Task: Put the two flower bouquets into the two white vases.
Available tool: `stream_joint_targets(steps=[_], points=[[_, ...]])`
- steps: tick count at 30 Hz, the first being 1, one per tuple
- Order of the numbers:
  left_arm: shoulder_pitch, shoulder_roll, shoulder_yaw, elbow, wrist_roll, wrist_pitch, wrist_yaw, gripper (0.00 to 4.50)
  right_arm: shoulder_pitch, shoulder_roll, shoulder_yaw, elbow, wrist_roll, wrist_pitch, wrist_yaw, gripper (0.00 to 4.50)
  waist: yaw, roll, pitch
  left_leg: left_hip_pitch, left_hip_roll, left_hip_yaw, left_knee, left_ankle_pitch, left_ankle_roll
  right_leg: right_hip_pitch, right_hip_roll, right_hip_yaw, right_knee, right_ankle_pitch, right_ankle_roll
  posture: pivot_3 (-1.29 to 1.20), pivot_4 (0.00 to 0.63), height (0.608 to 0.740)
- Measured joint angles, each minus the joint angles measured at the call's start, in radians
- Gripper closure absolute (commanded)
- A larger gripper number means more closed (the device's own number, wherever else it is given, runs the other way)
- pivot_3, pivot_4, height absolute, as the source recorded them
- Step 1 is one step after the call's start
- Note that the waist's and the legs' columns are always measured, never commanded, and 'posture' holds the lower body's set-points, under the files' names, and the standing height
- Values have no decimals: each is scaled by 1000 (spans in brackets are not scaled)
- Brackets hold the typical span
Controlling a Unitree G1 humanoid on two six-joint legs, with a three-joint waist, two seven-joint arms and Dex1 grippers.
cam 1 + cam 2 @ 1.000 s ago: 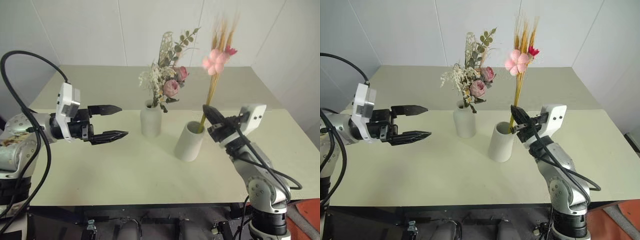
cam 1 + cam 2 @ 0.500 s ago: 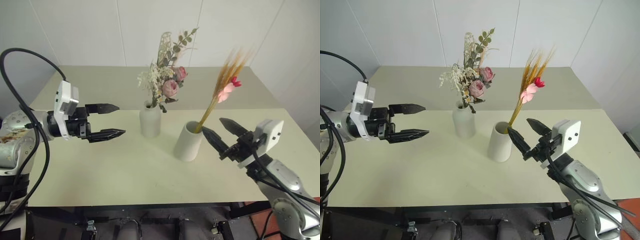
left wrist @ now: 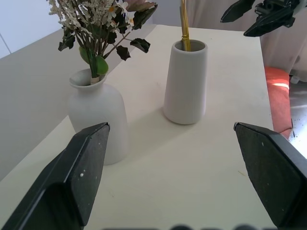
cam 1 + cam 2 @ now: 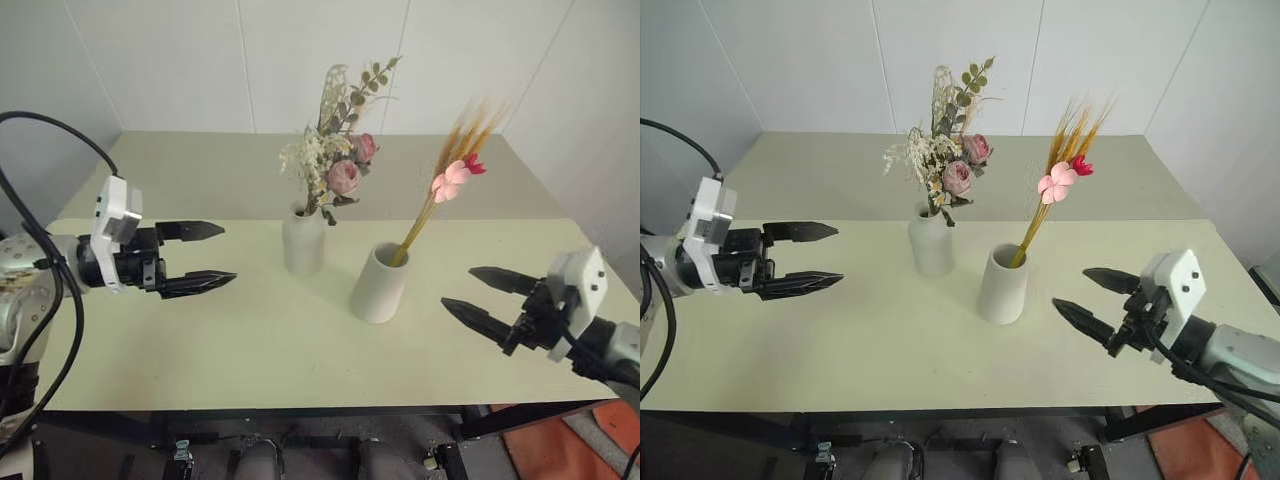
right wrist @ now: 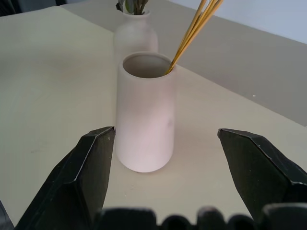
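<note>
A bushy bunch of pink roses, white sprigs and green leaves [image 4: 335, 150] stands in the narrow-necked white vase [image 4: 303, 241] at the table's middle. To its right, the slim bundle of yellow straw stems with pink-red blossoms [image 4: 447, 190] leans in the wider white cylinder vase [image 4: 379, 283]. My left gripper [image 4: 205, 256] hovers open over the table, left of the bottle vase. At the table's right edge my right gripper [image 4: 487, 297] is open and empty, apart from the cylinder vase [image 5: 145, 112]. The left wrist view has both vases [image 3: 99, 118] [image 3: 185, 81] ahead.
The pale table [image 4: 250, 340] ends at a front edge close to me. A second pale table surface [image 4: 200, 170] lies behind, against white walls.
My right gripper let go of the straw bundle, opened, and drew back to the right. The bundle now leans rightward in the cylinder vase. The left gripper stayed open, nearly still.
</note>
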Motion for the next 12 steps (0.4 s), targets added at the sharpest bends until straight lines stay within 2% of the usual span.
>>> stream_joint_targets(steps=[7,12], points=[[0,1,1,44,16,-57,-21,0,-35,-38,-15,114,-46,-4,71,396,-1,0,0,0,0,0,0,0,0,0,0,0,0,0,1,0,150,740],[-24,-13,-18,61,28,-79,-17,0,-125,-62,-7,225,-72,-13,118,396,-2,0,0,1,0,1,0,0,0,0,0,1,0,1,1,0,150,740]])
